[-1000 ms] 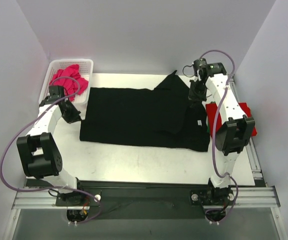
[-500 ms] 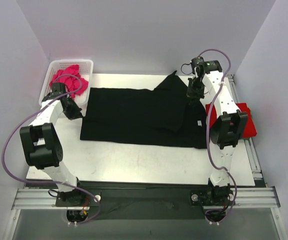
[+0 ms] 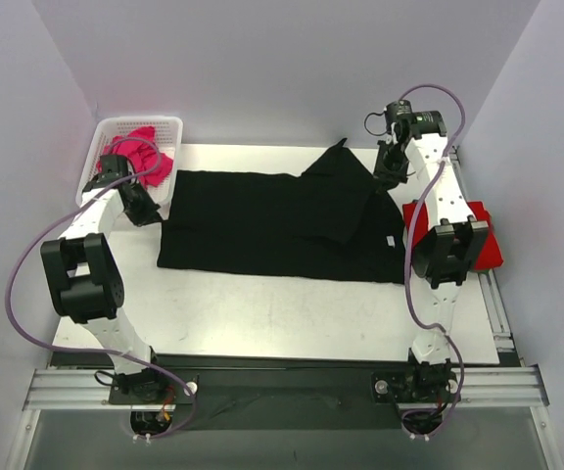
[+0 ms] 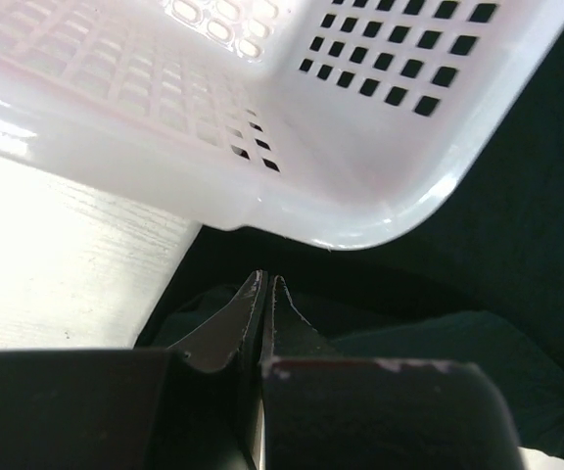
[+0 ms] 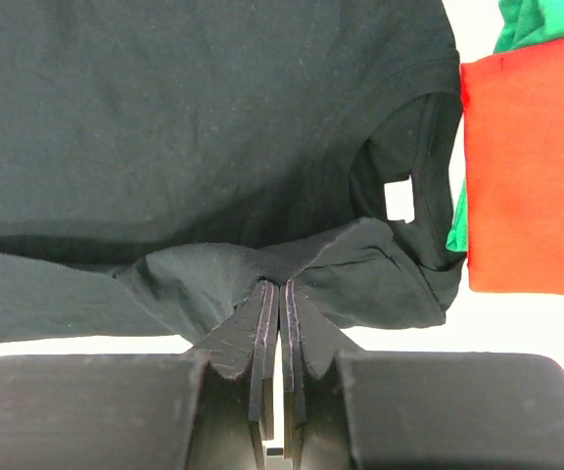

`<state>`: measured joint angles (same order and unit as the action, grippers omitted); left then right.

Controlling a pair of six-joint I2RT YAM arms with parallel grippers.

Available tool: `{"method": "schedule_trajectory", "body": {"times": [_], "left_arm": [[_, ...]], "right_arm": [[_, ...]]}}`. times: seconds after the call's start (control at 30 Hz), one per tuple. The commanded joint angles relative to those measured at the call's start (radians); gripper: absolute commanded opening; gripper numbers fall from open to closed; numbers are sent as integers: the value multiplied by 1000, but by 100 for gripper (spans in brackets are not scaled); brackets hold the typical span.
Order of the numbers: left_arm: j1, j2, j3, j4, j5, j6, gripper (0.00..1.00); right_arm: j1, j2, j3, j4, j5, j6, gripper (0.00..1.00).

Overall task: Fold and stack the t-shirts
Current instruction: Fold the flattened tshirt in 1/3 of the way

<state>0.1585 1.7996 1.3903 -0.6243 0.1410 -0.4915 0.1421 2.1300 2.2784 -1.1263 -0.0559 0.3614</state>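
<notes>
The black t-shirt (image 3: pixel 272 220) lies spread across the middle of the table, with one fold lying over its right part. My left gripper (image 3: pixel 143 209) is shut on its left edge, right beside the basket; in the left wrist view the jaws (image 4: pixel 265 284) are pressed together with dark cloth (image 4: pixel 517 225) around them. My right gripper (image 3: pixel 392 168) is shut on the shirt's far right edge, where a bunched fold (image 5: pixel 360 264) rises into the closed jaws (image 5: pixel 279 286). The red t-shirt (image 3: pixel 485 240) lies folded at the right. The pink t-shirt (image 3: pixel 143 155) is crumpled in the basket.
The white mesh basket (image 3: pixel 116 127) stands at the far left corner, its rounded corner (image 4: pixel 360 147) hanging just above my left fingers. A green cloth (image 5: pixel 537 20) shows at the edge of the red shirt (image 5: pixel 527 166). Bare white table (image 3: pixel 282 313) lies near the arms.
Both grippers moved toward the far side of the table, staying shut. The black shirt's near edge shifted away from the arm bases with them.
</notes>
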Motion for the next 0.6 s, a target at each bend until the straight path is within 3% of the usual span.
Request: {"method": "schedule_trajectory", "body": {"times": [0.0, 0.1, 0.2, 0.23, 0.3, 0.33, 0.37, 0.4, 0.43, 0.5, 0.57], "left_arm": [[-2, 30, 55, 41, 19, 24, 0], [-2, 53, 70, 41, 23, 27, 0], [-5, 64, 88, 43, 23, 31, 20], [-5, 67, 93, 43, 23, 30, 35], [-10, 64, 102, 44, 17, 30, 50], [-11, 55, 104, 49, 16, 30, 59], [-16, 50, 105, 49, 12, 28, 62], [-19, 43, 105, 51, 8, 30, 64], [-28, 26, 104, 54, 2, 33, 65], [-46, 4, 92, 54, -18, 42, 68], [-85, -40, 69, 70, -35, 45, 70]], "right_arm": [[-4, 39, 29, -43, 21, -2, 0], [-4, 64, 39, -33, 15, 7, 0], [-4, 87, 62, -23, 5, 19, 0], [-6, 97, 70, -20, 1, 25, 0], [-12, 119, 96, -9, -15, 48, 0], [-18, 123, 104, -6, -45, 56, 7], [-21, 128, 116, 6, -62, 62, 20], [-24, 131, 115, 16, -82, 71, 37], [-26, 127, 115, 22, -102, 76, 69], [-27, 111, 101, 39, -107, 70, 85], [-27, 85, 67, 57, -107, 60, 87]]}}
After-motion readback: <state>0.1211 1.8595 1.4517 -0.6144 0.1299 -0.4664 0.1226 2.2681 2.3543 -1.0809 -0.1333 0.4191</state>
